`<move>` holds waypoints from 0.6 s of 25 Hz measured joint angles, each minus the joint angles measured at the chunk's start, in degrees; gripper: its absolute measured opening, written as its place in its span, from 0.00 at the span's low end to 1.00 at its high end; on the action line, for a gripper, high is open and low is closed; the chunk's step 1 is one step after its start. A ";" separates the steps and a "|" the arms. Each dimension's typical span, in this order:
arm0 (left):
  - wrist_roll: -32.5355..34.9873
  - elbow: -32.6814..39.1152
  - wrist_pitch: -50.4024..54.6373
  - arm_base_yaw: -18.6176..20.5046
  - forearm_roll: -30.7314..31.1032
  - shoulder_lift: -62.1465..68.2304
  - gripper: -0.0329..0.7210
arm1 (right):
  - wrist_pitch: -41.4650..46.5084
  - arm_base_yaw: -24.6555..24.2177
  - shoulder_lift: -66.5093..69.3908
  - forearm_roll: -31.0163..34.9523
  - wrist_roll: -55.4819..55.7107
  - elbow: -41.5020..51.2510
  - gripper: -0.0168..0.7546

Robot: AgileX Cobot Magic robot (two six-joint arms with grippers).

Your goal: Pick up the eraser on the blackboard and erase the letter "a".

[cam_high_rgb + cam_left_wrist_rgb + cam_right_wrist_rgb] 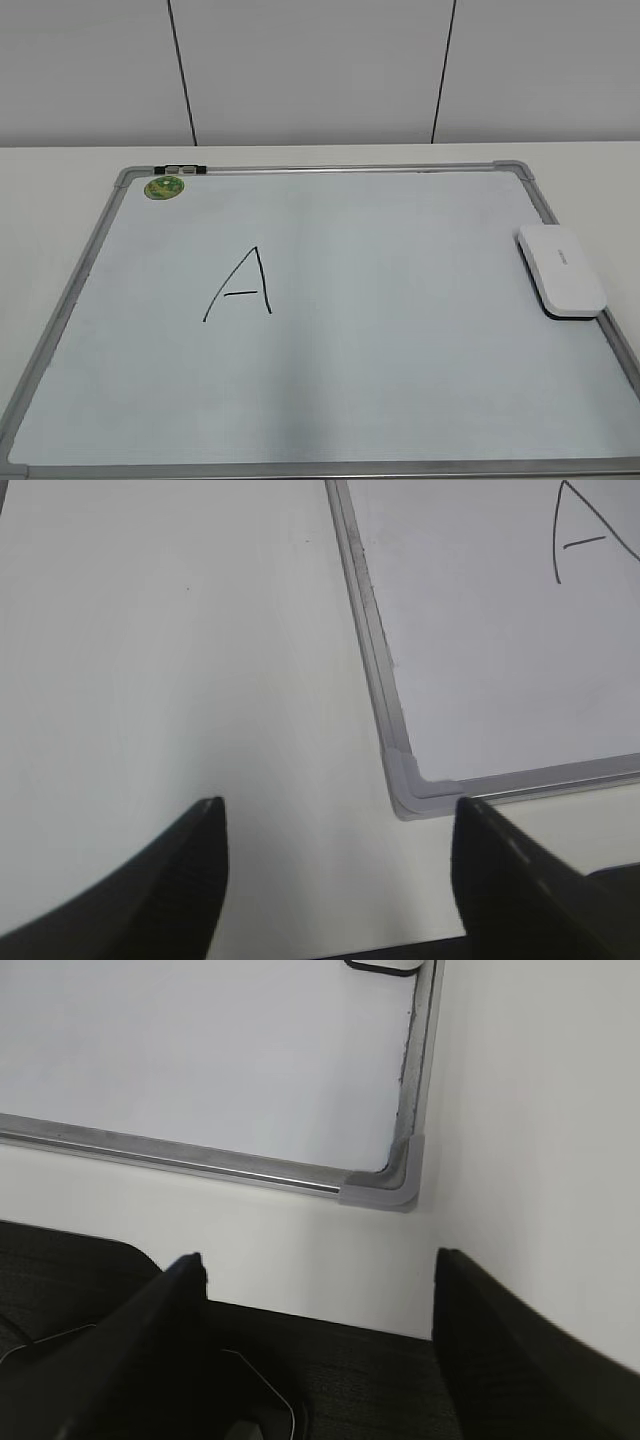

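The blackboard [400, 350], a white board in a grey frame with a round green sticker [164, 187], lies flat on the table. The white eraser [562, 268] rests on its right edge. Only a large capital "A" [243, 287] is written on it; no small letter "a" shows. Neither gripper is in the exterior view. My left gripper [340, 815] is open and empty over the bare table beside the board's near left corner [405, 780]. My right gripper [320, 1265] is open and empty near the board's near right corner [385, 1190]. The eraser's dark edge [385, 966] peeks in at the top.
A small black clip [180, 169] sits on the board's far frame by the sticker. The white table [60, 190] runs round the board, with a panelled wall [320, 70] behind. A dark surface [400, 1380] lies below the table's front edge in the right wrist view.
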 joint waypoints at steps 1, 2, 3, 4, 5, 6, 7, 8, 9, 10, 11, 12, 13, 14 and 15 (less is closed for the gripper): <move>0.00 0.00 0.00 0.00 0.00 -0.09 0.73 | 0.00 0.00 0.00 0.15 -0.05 0.00 0.70; 0.00 0.00 0.00 0.00 0.00 -0.20 0.73 | 0.00 0.00 0.00 0.42 -0.05 0.00 0.70; 0.00 0.00 0.00 0.00 0.00 -0.34 0.72 | 0.00 0.00 0.00 0.87 -0.05 0.00 0.70; 0.00 0.00 0.21 0.00 -0.12 -0.57 0.72 | 0.00 0.00 0.00 1.24 -0.05 0.00 0.70; 0.00 0.00 0.18 0.00 -0.30 -0.85 0.72 | 0.00 0.00 0.00 1.47 -0.05 0.00 0.70; 0.00 0.00 0.18 0.00 -0.55 -0.96 0.72 | 0.00 0.00 0.00 1.47 -0.05 0.00 0.70; 0.00 0.00 0.18 0.00 -0.79 -1.11 0.72 | 0.00 0.00 0.00 1.61 -0.05 0.00 0.70; 0.00 0.00 0.18 0.00 -0.85 -1.09 0.72 | 0.00 0.00 0.00 1.69 -0.05 0.00 0.70; 0.00 0.00 0.18 0.00 -0.85 -1.14 0.72 | 0.00 0.00 -0.04 1.83 -0.05 0.00 0.70; 0.00 0.00 0.18 0.00 -0.85 -1.23 0.72 | 0.00 0.00 -0.13 1.83 -0.05 0.00 0.70; 0.00 0.00 0.18 0.00 -0.85 -1.23 0.73 | 0.00 0.00 -0.13 1.83 -0.05 0.00 0.70; 0.00 0.00 0.18 0.00 -0.85 -1.23 0.72 | 0.00 0.00 -0.13 1.83 -0.05 0.00 0.70; 0.00 0.00 0.18 0.00 -0.91 -1.23 0.72 | 0.00 0.00 -0.13 1.83 -0.05 0.00 0.70; 0.00 0.00 0.18 0.00 -0.91 -1.23 0.73 | 0.00 0.00 -0.13 1.83 -0.05 0.00 0.70; 0.00 0.00 0.18 0.00 -0.91 -1.23 0.73 | 0.00 0.00 -0.13 1.83 -0.05 0.00 0.70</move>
